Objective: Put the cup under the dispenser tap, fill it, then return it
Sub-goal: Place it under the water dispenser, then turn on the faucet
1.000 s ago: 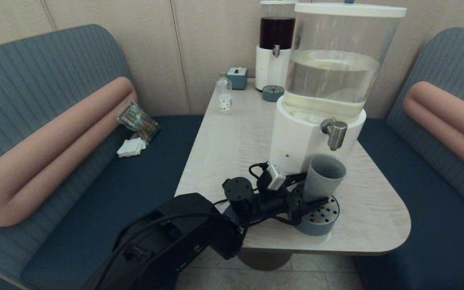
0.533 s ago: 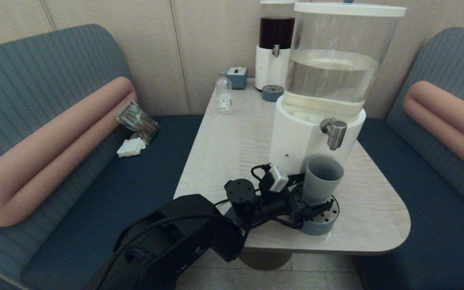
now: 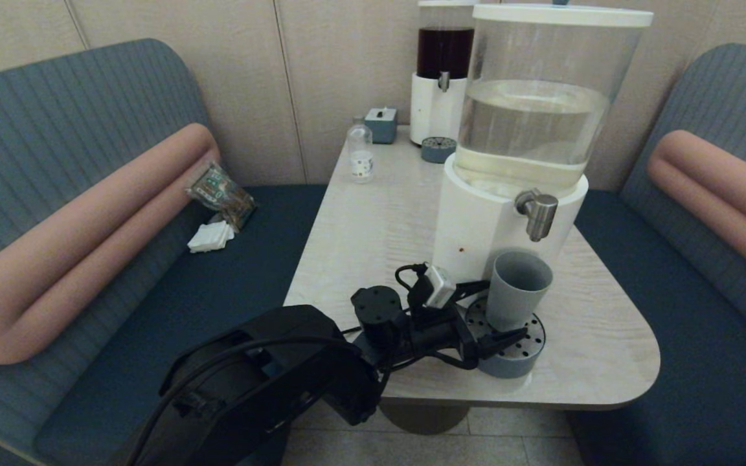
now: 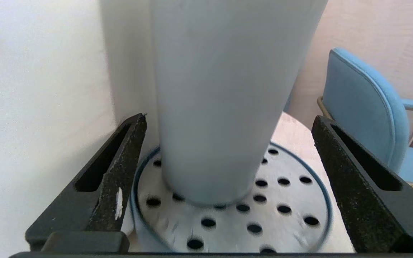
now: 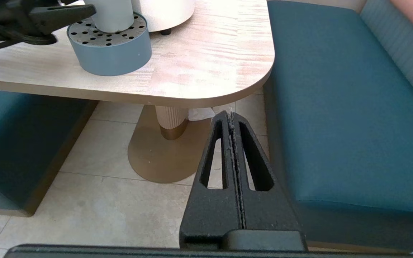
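Observation:
The grey-blue cup [image 3: 519, 285] stands upright on the round perforated drip tray [image 3: 517, 364], just below and slightly left of the brushed-steel dispenser tap [image 3: 538, 213] of the white-based dispenser [image 3: 480, 223]. My left gripper [image 3: 493, 312] is open and straddles the cup's lower part; in the left wrist view both fingers [image 4: 120, 179] stand clear of the cup [image 4: 221, 89] over the tray [image 4: 289, 215]. My right gripper [image 5: 229, 115] is shut on nothing, parked beside the table's front corner, looking down at the tray [image 5: 109, 57] and cup [image 5: 112, 14].
At the table's back stand a dark-red-liquid dispenser [image 3: 444, 77], a small drip tray [image 3: 438, 149], a clear bottle [image 3: 360, 152] and a blue box [image 3: 381, 124]. Benches flank the table; a packet [image 3: 221, 191] and napkins [image 3: 211, 237] lie on the left bench.
The cup was already standing upright on the tray. The left gripper opened and has drawn back slightly.

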Robot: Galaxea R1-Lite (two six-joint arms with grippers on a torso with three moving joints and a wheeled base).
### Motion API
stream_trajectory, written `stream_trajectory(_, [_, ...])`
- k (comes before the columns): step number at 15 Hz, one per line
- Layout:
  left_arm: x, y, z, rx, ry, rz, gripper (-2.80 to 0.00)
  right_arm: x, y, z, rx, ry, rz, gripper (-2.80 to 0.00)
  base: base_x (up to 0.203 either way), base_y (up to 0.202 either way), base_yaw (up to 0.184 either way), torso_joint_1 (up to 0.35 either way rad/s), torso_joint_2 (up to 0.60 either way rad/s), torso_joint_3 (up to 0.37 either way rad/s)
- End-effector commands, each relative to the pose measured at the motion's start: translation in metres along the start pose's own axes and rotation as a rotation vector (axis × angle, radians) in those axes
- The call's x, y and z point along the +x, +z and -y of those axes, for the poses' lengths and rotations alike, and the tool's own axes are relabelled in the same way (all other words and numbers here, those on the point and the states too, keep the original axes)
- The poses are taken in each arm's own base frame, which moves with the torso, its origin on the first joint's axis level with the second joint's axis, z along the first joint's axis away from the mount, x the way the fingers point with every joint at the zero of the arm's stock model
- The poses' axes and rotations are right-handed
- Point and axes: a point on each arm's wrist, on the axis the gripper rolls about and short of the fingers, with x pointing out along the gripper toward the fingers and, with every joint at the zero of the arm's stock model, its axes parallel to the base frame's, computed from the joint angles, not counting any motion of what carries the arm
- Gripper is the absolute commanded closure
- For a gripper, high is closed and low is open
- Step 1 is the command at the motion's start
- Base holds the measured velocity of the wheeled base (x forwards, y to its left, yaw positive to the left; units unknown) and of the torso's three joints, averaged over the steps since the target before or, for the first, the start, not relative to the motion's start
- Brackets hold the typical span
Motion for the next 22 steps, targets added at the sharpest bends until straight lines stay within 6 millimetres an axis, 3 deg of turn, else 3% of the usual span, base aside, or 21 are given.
stream_trajectory(1, [-0.004, 0.014, 0.004, 0.000, -0.005, 0.002, -2.80, 0.000, 0.000, 0.000, 0.000, 0.001, -0.002, 0.00, 0.000, 0.000, 0.000, 0.000, 0.00, 0.000])
stream_trajectory(5, [-0.025, 0.029, 0.012, -0.036, 0.018, -0.057, -2.80, 0.000, 0.000, 0.000, 0.000, 0.001, -0.001, 0.00, 0.000, 0.000, 0.000, 0.000, 0.00, 0.000])
stream_trajectory(10, [-0.069, 0.070, 0.029, -0.063, 0.042, -0.126, -2.80, 0.000, 0.000, 0.000, 0.000, 0.001, -0.002, 0.00, 0.000, 0.000, 0.000, 0.000, 0.00, 0.000])
stream_trajectory(14, [-0.127, 0.137, 0.044, -0.015, 0.098, -0.117, -2.80, 0.000, 0.000, 0.000, 0.000, 0.001, -0.002, 0.00, 0.000, 0.000, 0.000, 0.000, 0.00, 0.000])
stream_trajectory(15, [-0.143, 0.159, 0.049, 0.013, 0.118, -0.096, -2.41, 0.000, 0.000, 0.000, 0.000, 0.001, -0.002, 0.00, 0.000, 0.000, 0.000, 0.000, 0.00, 0.000])
stream_trajectory(16, [-0.160, 0.180, 0.055, 0.045, 0.142, -0.070, 0.00, 0.000, 0.000, 0.000, 0.000, 0.001, -0.002, 0.00, 0.000, 0.000, 0.000, 0.000, 0.00, 0.000])
stream_trajectory(20, [-0.219, 0.259, 0.094, 0.178, 0.286, 0.082, 0.00, 0.000, 0.000, 0.000, 0.000, 0.001, -0.002, 0.00, 0.000, 0.000, 0.000, 0.000, 0.00, 0.000])
stream_trajectory(22, [-0.238, 0.282, 0.118, 0.229, 0.385, 0.163, 0.00, 0.000, 0.000, 0.000, 0.000, 0.001, -0.002, 0.00, 0.000, 0.000, 0.000, 0.000, 0.00, 0.000])
